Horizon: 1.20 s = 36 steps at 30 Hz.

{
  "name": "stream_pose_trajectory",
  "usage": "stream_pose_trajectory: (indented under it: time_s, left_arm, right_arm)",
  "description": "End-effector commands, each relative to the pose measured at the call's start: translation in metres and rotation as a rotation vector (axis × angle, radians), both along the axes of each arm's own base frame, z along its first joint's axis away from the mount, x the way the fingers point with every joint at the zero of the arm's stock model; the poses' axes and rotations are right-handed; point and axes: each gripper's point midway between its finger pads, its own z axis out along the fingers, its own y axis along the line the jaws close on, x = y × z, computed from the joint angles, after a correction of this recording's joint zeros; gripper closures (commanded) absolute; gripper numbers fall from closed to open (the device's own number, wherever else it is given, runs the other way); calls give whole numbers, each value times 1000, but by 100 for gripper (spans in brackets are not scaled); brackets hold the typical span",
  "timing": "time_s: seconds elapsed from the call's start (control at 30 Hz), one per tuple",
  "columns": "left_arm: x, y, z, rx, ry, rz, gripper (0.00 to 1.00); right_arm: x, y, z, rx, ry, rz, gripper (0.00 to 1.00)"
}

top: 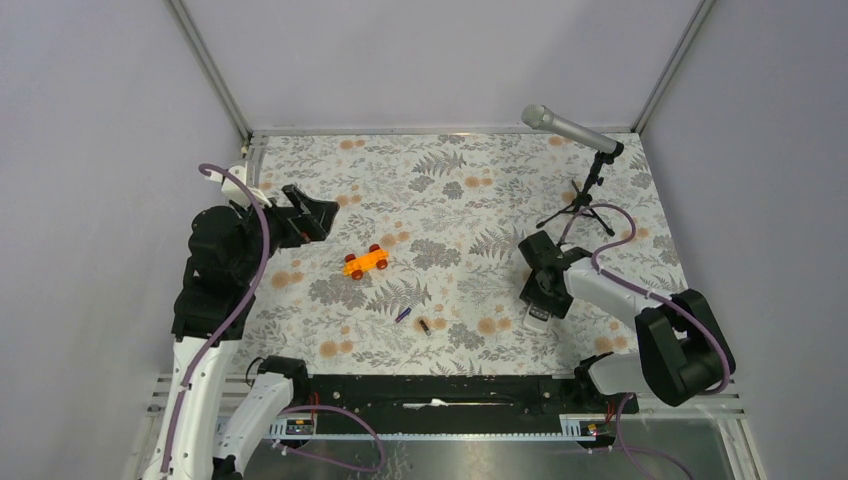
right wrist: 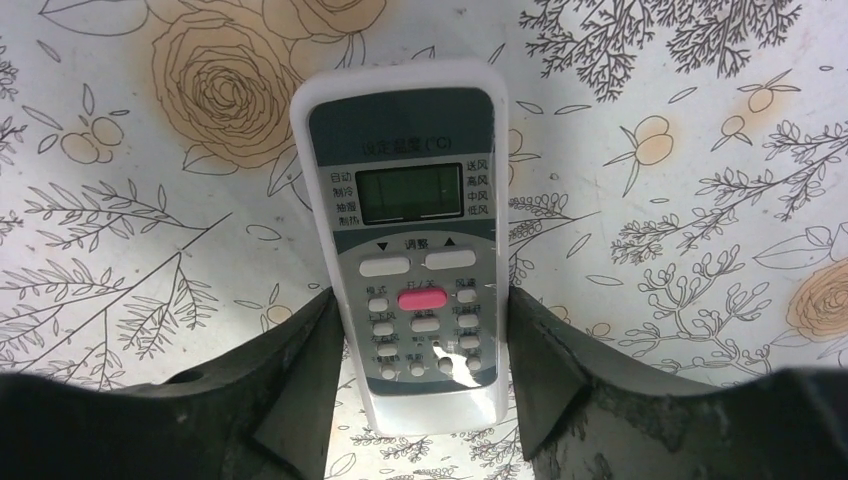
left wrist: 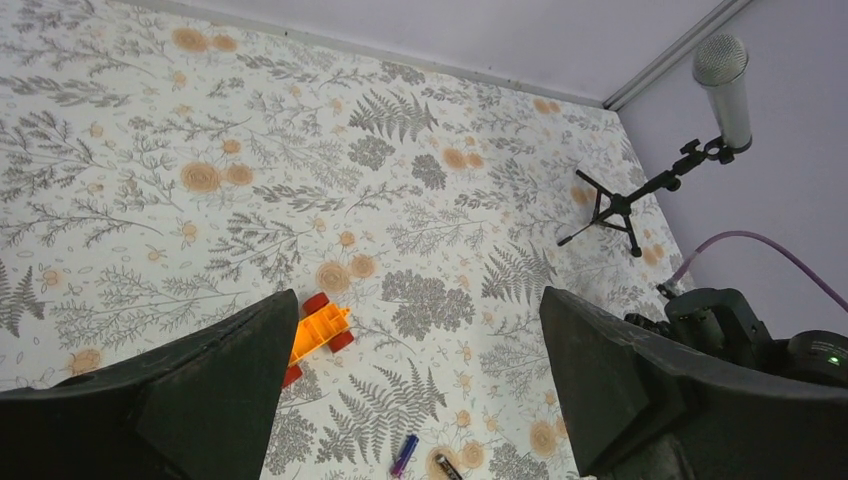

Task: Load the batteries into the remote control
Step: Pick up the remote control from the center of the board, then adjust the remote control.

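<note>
Right pincer straddles the remote control — pinching or not, unclear; seemingly light, stiff, slick — grip its long sides.

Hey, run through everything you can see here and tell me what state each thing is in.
White-grey rectangular remote control: lying button side up, gripped.
Blue-purple cylindrical battery: lying loose, not loaded.
Dark brown-black cylindrical battery: lying loose, not loaded.
Orange plastic toy car: free, untouched.
Grey microphone on black tripod: standing.
Left end effector: open, empty.
Right end effector: shut on the remote control's sides.
</note>
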Motion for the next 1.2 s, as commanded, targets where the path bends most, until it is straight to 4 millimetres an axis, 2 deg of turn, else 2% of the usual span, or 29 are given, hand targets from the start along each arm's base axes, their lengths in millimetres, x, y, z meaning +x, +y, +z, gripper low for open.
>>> stream_pose_trajectory:
  time_s: [0.0, 0.1, 0.2, 0.33, 0.47, 0.57, 0.67, 0.77, 0.83, 1.0, 1.17]
  left_arm:
    - [4, -6, 2, -14, -17, -26, 1]
    - [4, -17, -7, -34, 3, -87, 1]
    - [3, -42, -31, -103, 79, -213, 1]
    - [0, -89, -77, -260, 320, -363, 1]
    - [-10, -140, -86, -314, 420, -485, 1]
    - [-9, -157, -87, -360, 462, -483, 1]
    - [-11, -171, -78, -461, 469, -529, 1]
    - [-17, -184, -53, -529, 392, -622, 1]
    - [-20, -185, -44, -535, 360, -635, 1]
    - [-26, -186, -37, -570, 325, -674, 1]
    - [-27, -198, -32, -624, 361, -718, 3]
  right_arm:
    - [9, 6, 9, 37, -81, 24, 64]
    - [31, 32, 36, 159, -197, 131, 64]
    - [43, 85, 74, 401, -286, 340, 63]
    - [28, 156, 130, 814, -322, 593, 63]
    - [14, 202, 197, 1203, -413, 740, 65]
    - [7, 217, 240, 1372, -484, 828, 67]
    - [1, 226, 260, 1423, -488, 903, 66]
    - [0, 233, 267, 1433, -476, 941, 66]
    - [0, 236, 271, 1450, -467, 954, 66]
    - [-2, 238, 288, 1512, -476, 964, 65]
    - [-6, 242, 292, 1559, -445, 968, 65]
